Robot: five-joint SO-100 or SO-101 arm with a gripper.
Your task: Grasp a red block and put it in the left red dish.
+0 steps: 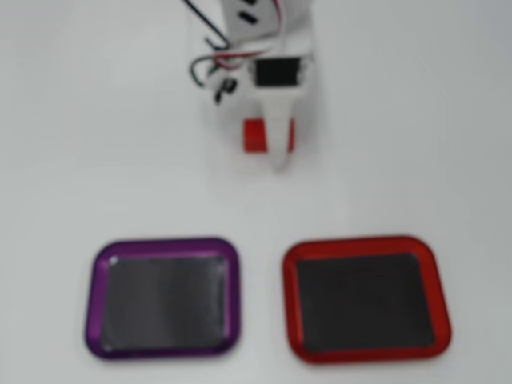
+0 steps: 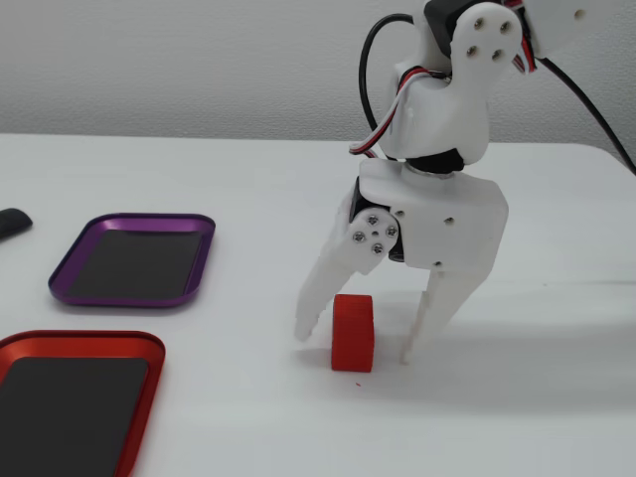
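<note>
The red block (image 2: pixel 352 332) lies on the white table between the two fingers of my white gripper (image 2: pixel 353 343), which points down with its tips near the table. The jaws are open around the block, with gaps showing on both sides. In the overhead view the block (image 1: pixel 258 134) shows beside and partly under the gripper (image 1: pixel 272 152), at the top centre. The red dish (image 1: pixel 365 298) sits at the lower right of the overhead view and at the lower left of the fixed view (image 2: pixel 75 343); it holds nothing.
A purple-rimmed tray (image 1: pixel 165 297) sits to the left of the red dish in the overhead view, and behind it in the fixed view (image 2: pixel 134 260). A dark object (image 2: pixel 12 222) lies at the fixed view's left edge. Cables (image 1: pixel 210 64) hang by the arm.
</note>
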